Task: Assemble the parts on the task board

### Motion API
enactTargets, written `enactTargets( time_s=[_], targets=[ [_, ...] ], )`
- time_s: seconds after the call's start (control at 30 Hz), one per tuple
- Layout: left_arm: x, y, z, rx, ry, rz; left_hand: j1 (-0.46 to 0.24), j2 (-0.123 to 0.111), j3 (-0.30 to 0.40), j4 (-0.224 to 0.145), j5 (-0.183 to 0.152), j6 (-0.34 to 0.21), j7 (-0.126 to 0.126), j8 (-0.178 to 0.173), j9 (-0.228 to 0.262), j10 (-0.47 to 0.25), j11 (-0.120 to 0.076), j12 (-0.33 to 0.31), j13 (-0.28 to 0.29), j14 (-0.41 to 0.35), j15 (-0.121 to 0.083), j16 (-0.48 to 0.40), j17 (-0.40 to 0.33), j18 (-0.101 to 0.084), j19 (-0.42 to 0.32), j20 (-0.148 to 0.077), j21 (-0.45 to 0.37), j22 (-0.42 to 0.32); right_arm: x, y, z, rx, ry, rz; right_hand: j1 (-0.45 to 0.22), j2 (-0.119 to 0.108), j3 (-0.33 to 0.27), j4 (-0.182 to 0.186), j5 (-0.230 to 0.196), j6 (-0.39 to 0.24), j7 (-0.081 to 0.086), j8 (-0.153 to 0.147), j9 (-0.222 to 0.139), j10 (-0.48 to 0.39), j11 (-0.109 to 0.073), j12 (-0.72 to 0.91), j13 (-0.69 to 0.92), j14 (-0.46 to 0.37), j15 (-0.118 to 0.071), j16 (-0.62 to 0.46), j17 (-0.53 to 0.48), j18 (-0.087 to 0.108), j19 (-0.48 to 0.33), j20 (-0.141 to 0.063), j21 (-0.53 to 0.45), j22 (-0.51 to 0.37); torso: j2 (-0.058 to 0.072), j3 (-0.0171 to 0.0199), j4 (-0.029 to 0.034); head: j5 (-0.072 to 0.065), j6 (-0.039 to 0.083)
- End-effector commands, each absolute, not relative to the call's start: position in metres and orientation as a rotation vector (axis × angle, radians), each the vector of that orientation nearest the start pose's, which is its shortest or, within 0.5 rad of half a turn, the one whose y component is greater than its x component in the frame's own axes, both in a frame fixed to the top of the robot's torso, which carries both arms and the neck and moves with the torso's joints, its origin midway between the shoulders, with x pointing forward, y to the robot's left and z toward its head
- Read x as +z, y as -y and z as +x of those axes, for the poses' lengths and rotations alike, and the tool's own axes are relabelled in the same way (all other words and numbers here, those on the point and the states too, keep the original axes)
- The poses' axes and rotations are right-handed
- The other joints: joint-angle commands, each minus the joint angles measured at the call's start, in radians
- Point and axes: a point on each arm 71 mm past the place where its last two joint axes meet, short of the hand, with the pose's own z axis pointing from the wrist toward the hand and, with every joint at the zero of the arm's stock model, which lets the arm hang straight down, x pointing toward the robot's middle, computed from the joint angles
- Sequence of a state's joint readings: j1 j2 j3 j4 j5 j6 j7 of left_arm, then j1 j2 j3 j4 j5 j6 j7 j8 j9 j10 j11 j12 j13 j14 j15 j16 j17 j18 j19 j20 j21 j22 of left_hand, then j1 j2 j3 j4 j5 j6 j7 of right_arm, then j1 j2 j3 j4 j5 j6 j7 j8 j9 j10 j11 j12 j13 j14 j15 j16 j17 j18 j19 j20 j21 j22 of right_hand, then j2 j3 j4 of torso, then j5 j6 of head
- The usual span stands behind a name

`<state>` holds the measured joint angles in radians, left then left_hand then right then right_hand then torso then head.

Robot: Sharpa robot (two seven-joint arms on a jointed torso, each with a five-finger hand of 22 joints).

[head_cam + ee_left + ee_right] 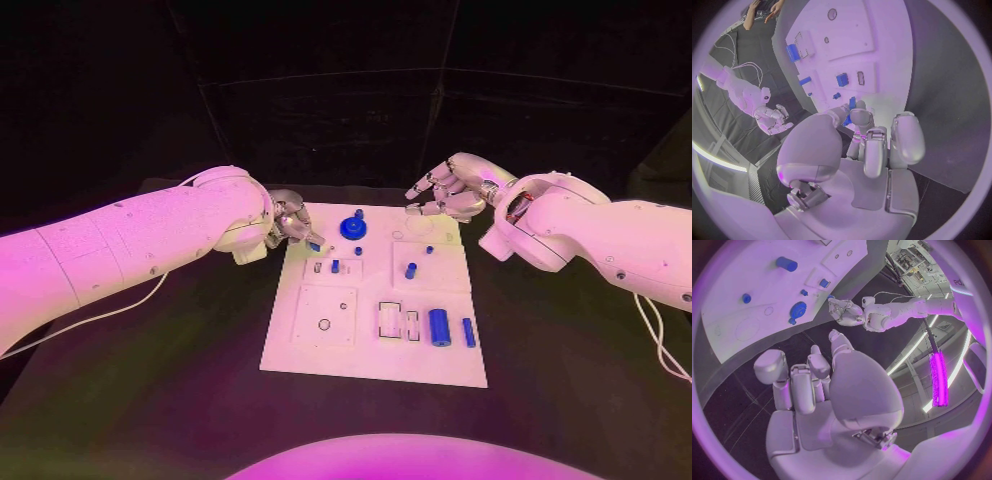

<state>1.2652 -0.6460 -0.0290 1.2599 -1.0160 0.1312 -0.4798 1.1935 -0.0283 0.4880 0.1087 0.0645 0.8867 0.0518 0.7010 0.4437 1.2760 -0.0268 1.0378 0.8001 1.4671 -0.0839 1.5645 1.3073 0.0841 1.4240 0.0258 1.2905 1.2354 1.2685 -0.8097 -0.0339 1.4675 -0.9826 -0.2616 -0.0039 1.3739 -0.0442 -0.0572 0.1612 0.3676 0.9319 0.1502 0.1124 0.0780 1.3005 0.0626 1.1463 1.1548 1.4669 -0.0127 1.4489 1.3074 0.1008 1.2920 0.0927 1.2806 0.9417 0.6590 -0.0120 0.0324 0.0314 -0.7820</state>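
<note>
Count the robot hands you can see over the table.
2. The left robot hand is at the task board's far left edge; the right robot hand hovers above its far right corner.

This looks like a robotics lab or test cell. A matt black table [173,400] carries a flat white rectangular task board [378,368] with small blue plastic parts [440,327] set in its recesses. Dark panelled walls [346,110] close off the far side. In the right wrist view, a glowing magenta light tube [939,377] hangs beside shelving with equipment [911,262], and white cables [87,320] trail along the near left of the table.
</note>
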Motion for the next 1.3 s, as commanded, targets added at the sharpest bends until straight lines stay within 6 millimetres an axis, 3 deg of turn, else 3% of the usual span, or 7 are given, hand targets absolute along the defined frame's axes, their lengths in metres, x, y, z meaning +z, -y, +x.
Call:
enactTargets(
  time_s=[0.03, 0.43, 0.53, 1.3],
  targets=[
    [-0.204, -0.190, 0.532, -0.466, -2.179, -0.244, -0.008, 0.001, 0.116, -0.112, 0.006, -0.002, -0.006, 0.006, 0.001, 0.005, -0.001, 0.004, 0.001, 0.104, 0.000, 0.006, 0.263, -0.005, 0.009, 0.001, 0.005, 0.001, -0.156, 0.198, 0.508, 0.941, -1.734, 0.205, -0.007, 0.003, -0.006, -0.001, 0.004, 0.000, 0.000, 0.006, -0.001, 0.001, -0.002, -0.001, 0.000, 0.054, -0.004, -0.005, 0.041, 0.016, -0.002, -0.003, -0.005, -0.002, -0.001, -0.0009, 0.0027, 0.002, -0.001],
    [-0.225, -0.192, 0.518, -0.446, -2.218, -0.211, -0.010, -0.001, 0.120, -0.113, 0.005, -0.001, -0.007, 0.007, 0.002, 0.006, -0.001, 0.004, 0.000, 0.104, -0.001, 0.006, 0.263, -0.004, 0.008, 0.001, 0.002, -0.002, -0.156, 0.199, 0.508, 0.943, -1.731, 0.205, -0.007, 0.003, -0.006, 0.000, 0.005, 0.000, 0.000, 0.006, -0.001, 0.000, -0.002, -0.003, -0.002, 0.054, -0.004, -0.007, 0.039, 0.016, -0.003, -0.003, -0.007, -0.005, 0.000, -0.0010, 0.0017, 0.001, -0.006],
    [-0.227, -0.192, 0.516, -0.444, -2.228, -0.207, -0.010, -0.001, 0.120, -0.113, 0.005, -0.001, -0.007, 0.007, 0.002, 0.006, -0.001, 0.004, 0.000, 0.104, -0.001, 0.006, 0.263, -0.004, 0.008, 0.001, 0.002, -0.002, -0.156, 0.199, 0.509, 0.944, -1.729, 0.205, -0.007, 0.003, -0.006, 0.000, 0.005, 0.000, 0.000, 0.006, -0.001, 0.000, -0.002, -0.003, -0.002, 0.054, -0.004, -0.007, 0.039, 0.016, -0.003, -0.003, -0.007, -0.005, 0.000, 0.0004, 0.0018, 0.000, -0.007],
    [-0.232, -0.187, 0.512, -0.416, -2.277, -0.147, -0.012, -0.009, 0.130, -0.121, 0.004, 0.000, -0.008, 0.010, 0.003, 0.009, -0.002, 0.006, 0.001, 0.104, -0.001, 0.006, 0.263, -0.004, 0.008, 0.000, 0.001, -0.003, -0.156, 0.199, 0.509, 0.944, -1.730, 0.204, -0.007, 0.003, -0.007, 0.000, 0.006, 0.000, 0.000, 0.006, -0.001, 0.000, -0.002, -0.003, -0.002, 0.054, -0.004, -0.006, 0.039, 0.017, -0.004, -0.003, -0.008, -0.007, 0.000, 0.0000, 0.0013, -0.003, -0.011]
  ],
)
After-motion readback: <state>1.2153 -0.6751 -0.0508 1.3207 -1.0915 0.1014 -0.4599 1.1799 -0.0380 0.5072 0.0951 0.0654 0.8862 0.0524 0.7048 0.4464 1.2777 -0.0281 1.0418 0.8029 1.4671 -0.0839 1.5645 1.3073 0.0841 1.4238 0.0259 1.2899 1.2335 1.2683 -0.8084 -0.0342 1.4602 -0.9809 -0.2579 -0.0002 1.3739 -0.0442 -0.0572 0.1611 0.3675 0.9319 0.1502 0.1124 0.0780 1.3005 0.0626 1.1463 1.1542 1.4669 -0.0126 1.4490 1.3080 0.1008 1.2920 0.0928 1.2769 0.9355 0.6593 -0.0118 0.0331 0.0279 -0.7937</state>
